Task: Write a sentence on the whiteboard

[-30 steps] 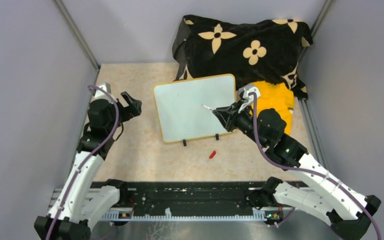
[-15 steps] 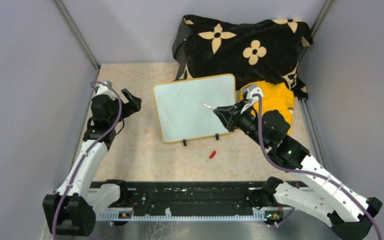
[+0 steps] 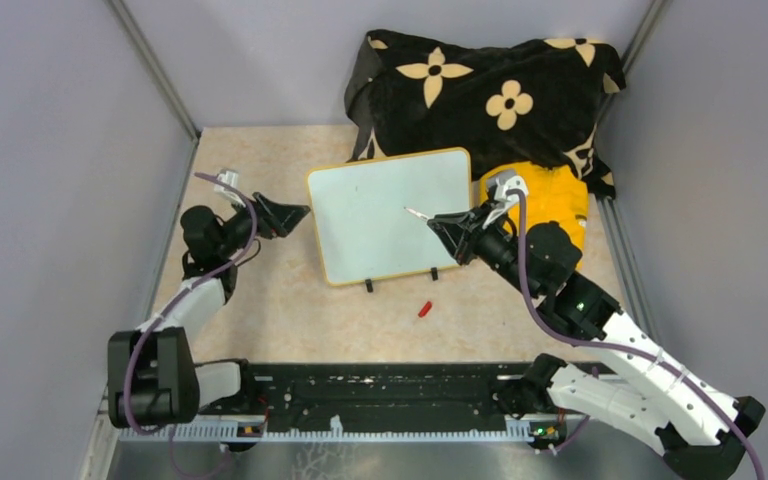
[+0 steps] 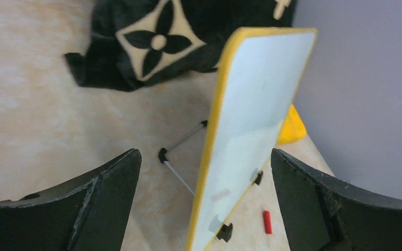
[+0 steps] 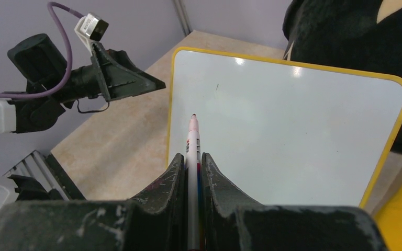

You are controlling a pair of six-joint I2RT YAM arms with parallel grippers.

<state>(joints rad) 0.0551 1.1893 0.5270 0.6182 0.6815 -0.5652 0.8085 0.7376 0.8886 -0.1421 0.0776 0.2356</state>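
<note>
Jaws of the right gripper (image 3: 440, 225) clamp a slim red-and-white marker pen (image 5: 192, 140), its long axis aimed at ten o'clock onto the glossy yellow-framed whiteboard (image 3: 385, 200) propped on the table (image 3: 280, 295); left gripper (image 3: 295, 213) gapes at its nine o'clock.

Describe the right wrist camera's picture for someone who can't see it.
The right gripper is shut on a slim marker whose tip points at a yellow-framed whiteboard with no words on it. To the left, the left gripper points toward the board's edge; a black floral cloth lies behind.
</note>
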